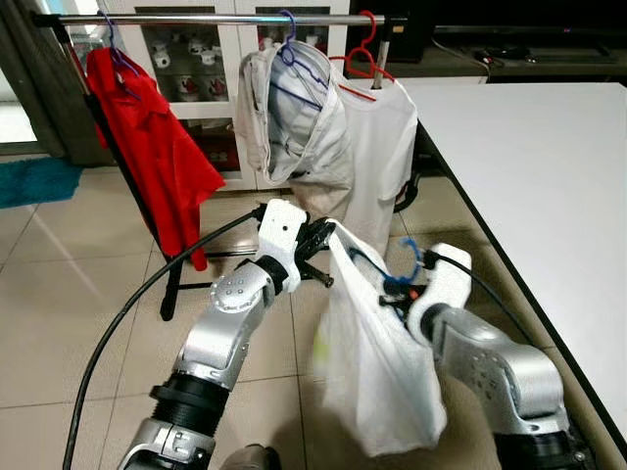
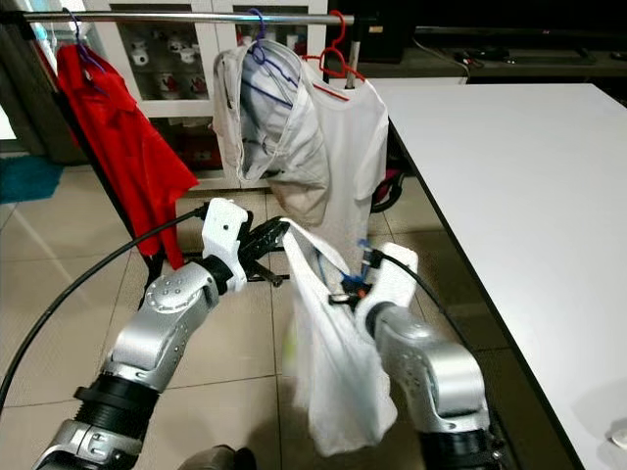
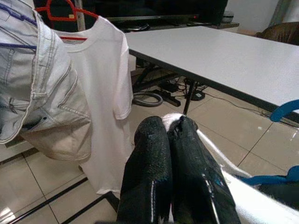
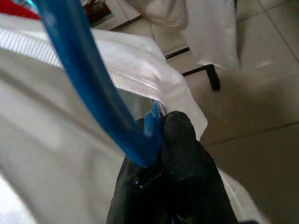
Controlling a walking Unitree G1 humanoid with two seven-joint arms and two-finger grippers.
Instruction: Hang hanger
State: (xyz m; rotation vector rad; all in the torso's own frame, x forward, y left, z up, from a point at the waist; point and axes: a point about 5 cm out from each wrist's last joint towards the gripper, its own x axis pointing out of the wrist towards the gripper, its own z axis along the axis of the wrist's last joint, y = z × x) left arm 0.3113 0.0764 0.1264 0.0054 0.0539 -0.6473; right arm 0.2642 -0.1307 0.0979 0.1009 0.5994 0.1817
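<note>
A white garment (image 1: 377, 362) on a blue hanger (image 1: 404, 277) hangs between my two arms, below the metal rail (image 1: 216, 19). My left gripper (image 1: 323, 238) is shut on the garment's upper corner; its black fingers (image 3: 161, 154) pinch white cloth. My right gripper (image 1: 404, 294) is shut on the blue hanger (image 4: 100, 100), with white cloth pressed against it. On the rail hang a red shirt (image 1: 147, 147), a pale pair of denim trousers (image 1: 294, 117) on a purple hanger and a white T-shirt (image 1: 377, 147) on a red hanger (image 1: 361, 54).
A white table (image 1: 529, 176) runs along my right side, its dark edge close to my right arm. A white glass-door cabinet (image 1: 186, 69) stands behind the rail. A black cable (image 1: 127, 313) loops over the tiled floor on my left. The rack's black foot (image 1: 171, 289) stands ahead.
</note>
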